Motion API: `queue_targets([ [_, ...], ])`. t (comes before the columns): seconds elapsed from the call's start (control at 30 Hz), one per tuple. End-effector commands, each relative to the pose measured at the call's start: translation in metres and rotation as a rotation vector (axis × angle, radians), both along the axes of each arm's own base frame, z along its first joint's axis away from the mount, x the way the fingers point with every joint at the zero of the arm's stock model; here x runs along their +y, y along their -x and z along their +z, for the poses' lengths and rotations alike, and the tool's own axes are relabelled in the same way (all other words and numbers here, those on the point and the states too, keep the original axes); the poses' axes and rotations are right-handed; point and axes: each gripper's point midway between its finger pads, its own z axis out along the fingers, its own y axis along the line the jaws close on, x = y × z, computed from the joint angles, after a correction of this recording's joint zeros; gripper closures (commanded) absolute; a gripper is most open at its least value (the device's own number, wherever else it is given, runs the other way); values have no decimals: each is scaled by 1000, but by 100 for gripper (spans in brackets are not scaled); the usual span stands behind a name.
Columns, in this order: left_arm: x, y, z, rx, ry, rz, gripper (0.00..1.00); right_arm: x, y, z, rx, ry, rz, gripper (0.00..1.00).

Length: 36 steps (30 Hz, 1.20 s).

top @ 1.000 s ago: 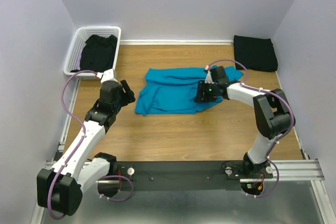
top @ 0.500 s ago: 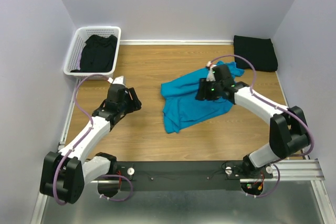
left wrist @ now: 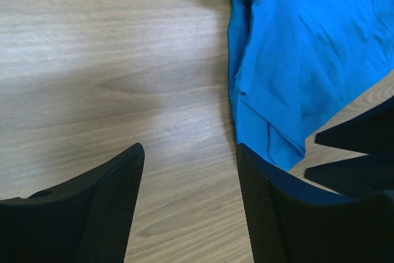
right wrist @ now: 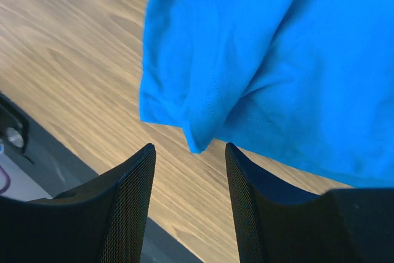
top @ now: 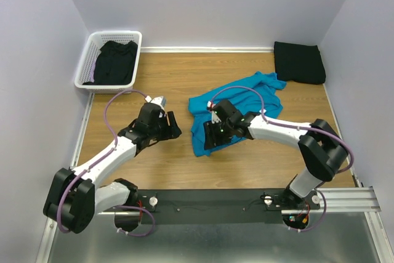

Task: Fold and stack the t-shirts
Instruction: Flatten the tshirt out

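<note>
The teal-blue t-shirt (top: 240, 106) lies crumpled on the middle of the wooden table. My right gripper (top: 210, 141) is open at the shirt's near left corner. In the right wrist view that corner (right wrist: 198, 143) sits just ahead of the gap of the open gripper (right wrist: 189, 149). My left gripper (top: 174, 129) is open and empty over bare wood just left of the shirt. The left wrist view shows the open left gripper (left wrist: 189, 152) with the shirt's edge (left wrist: 295, 60) at the upper right. One black t-shirt (top: 114, 60) lies in the basket. Another black t-shirt (top: 300, 61) lies folded at the far right.
The white lattice basket (top: 82, 82) stands at the far left corner. The black rail (top: 209, 201) with the arm bases runs along the near edge. Walls close the table at left, back and right. The right gripper's fingers (left wrist: 354, 146) show at the right edge of the left wrist view.
The teal shirt has been pulled right and bunched up. My right gripper has moved from the shirt's middle to its near left corner. My left gripper has moved right towards the shirt.
</note>
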Motion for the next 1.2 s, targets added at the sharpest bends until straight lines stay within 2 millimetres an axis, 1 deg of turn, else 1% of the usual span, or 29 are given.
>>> queue_targets([
  [0.0,-16,1,5,15,49,-29,31,2,21,-22,90,52,13,43],
  [0.1,-25,2,7,19,81,-36,31,2,23,-30,104,71,10,43],
  [0.13,-28,3,5,30,85,-31,32,1,24,-34,110,82,9,43],
  [0.2,-30,4,3,39,86,-29,32,2,24,-34,108,84,13,44],
  [0.23,-30,5,0,49,87,-21,32,2,24,-35,106,88,15,46],
  [0.4,-36,8,-9,79,87,-11,32,7,23,-35,103,85,28,48],
  [0.6,-39,7,-7,76,86,-8,33,11,25,-39,107,93,44,52],
  [0.8,-43,10,-11,93,79,-11,33,13,19,-38,86,98,29,57],
  [0.93,-46,11,-13,102,74,-18,33,10,14,-36,64,110,3,73],
  [0.97,-46,12,-14,104,71,-20,33,9,13,-35,57,111,-6,85],
  [1.0,-47,13,-14,106,72,-22,33,7,10,-33,41,119,-16,92],
  [1.03,-48,13,-14,107,69,-26,33,7,8,-27,22,113,-23,99],
  [1.1,-51,15,-15,111,61,-31,33,3,3,-22,-9,119,-42,99],
  [1.13,-53,14,-13,108,62,-35,33,-2,-4,-19,-49,141,-69,99],
  [1.17,-54,15,-14,112,57,-42,33,-5,-8,-11,-79,146,-85,100],
])
